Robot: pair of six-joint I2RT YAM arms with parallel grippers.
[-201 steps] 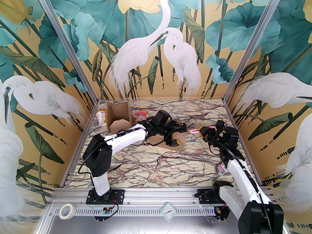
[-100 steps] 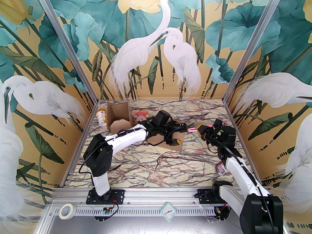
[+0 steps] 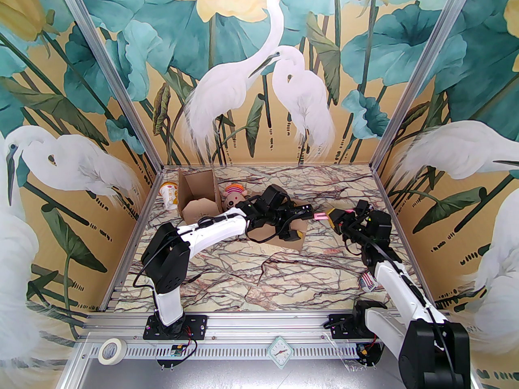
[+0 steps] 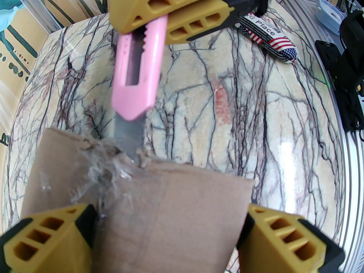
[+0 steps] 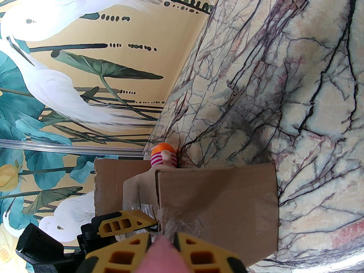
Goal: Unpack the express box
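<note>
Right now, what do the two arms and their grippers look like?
The left arm and right arm have white shells, black joints and black cables. The left gripper and right gripper carry yellow wedge-shaped fingers with rectangular hollows and black backing.

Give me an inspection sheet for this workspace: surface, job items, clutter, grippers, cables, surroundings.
Surface: marble-pattern table, glossy.
Job's things: express box lies flat mid-table, clear tape torn at its seam; pink utility knife has its blade at that seam.
Clutter: open carton, cup and doll at the far left; flag-print pouch at the near right; tape roll on the front rail.
Grippers: left gripper has its fingers straddling the box, contact unclear; right gripper shut on the knife.
Cables: black cable loops by the box's near edge.
Surroundings: heron mural walls, aluminium frame posts.
</note>
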